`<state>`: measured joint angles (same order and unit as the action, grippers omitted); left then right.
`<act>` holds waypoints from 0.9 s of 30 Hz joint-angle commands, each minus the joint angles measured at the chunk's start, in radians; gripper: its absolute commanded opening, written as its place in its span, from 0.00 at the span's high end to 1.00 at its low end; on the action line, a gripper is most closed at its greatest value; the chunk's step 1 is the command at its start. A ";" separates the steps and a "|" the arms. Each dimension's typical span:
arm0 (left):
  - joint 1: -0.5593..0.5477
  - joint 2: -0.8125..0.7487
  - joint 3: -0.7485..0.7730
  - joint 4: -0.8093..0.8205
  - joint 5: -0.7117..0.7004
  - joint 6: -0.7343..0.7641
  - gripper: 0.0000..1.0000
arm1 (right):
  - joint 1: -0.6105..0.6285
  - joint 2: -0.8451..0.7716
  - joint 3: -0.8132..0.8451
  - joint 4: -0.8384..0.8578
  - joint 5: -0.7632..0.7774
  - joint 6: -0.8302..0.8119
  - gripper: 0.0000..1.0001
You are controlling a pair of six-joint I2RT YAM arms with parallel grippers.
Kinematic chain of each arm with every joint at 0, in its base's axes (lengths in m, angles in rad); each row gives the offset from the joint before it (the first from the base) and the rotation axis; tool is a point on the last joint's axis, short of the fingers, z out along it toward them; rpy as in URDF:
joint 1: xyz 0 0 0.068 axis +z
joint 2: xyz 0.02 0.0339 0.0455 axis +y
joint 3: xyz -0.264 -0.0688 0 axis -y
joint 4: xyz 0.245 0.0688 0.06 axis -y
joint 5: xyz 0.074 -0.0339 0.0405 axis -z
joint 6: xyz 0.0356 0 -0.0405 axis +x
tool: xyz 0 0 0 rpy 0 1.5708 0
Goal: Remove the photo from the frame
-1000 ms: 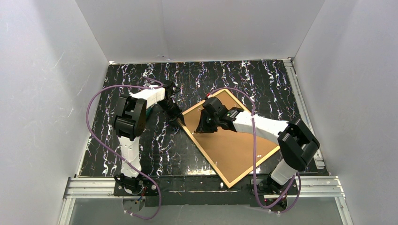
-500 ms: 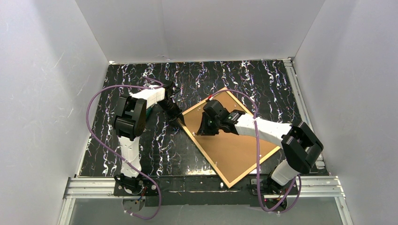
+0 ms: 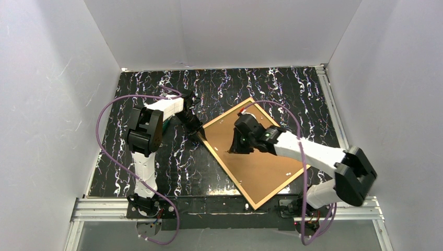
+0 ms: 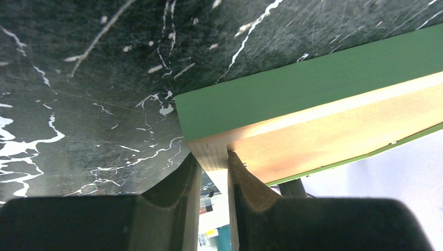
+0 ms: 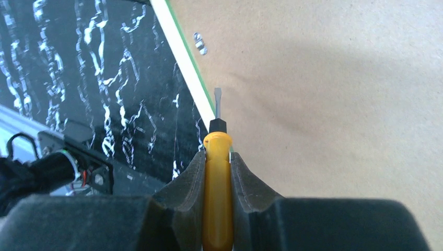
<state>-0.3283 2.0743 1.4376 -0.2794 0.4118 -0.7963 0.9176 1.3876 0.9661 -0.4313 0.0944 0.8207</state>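
Note:
The frame lies face down and askew on the black marbled table, its brown backing board facing up. The photo is hidden under that board. My left gripper is shut on the frame's left corner. In the left wrist view its fingers pinch the wooden edge beside the green face. My right gripper is shut on a yellow-handled screwdriver. The screwdriver's blade points at the backing board, just inside the frame's pale edge.
A small metal retaining clip sits on the board near the frame's edge. White walls close in the table on three sides. An aluminium rail runs along the near edge, and another along the right side. Purple cables loop from both arms.
My right arm has swung its gripper and the screwdriver a little to the right and nearer across the board. The left gripper and the frame have not moved.

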 commanded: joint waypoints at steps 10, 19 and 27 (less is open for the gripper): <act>-0.005 -0.045 -0.038 -0.074 0.000 0.030 0.43 | -0.024 -0.349 -0.248 -0.027 0.057 -0.016 0.99; -0.041 -0.286 -0.243 0.043 0.106 -0.027 0.26 | -0.025 -0.389 -0.293 -0.028 0.060 -0.009 0.99; -0.167 -0.409 -0.441 0.230 0.202 -0.206 0.18 | -0.025 -0.446 -0.342 0.002 0.059 0.019 0.99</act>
<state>-0.4168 1.6970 1.0805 -0.0711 0.5385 -0.8783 0.8967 0.9833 0.6426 -0.4675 0.1345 0.8165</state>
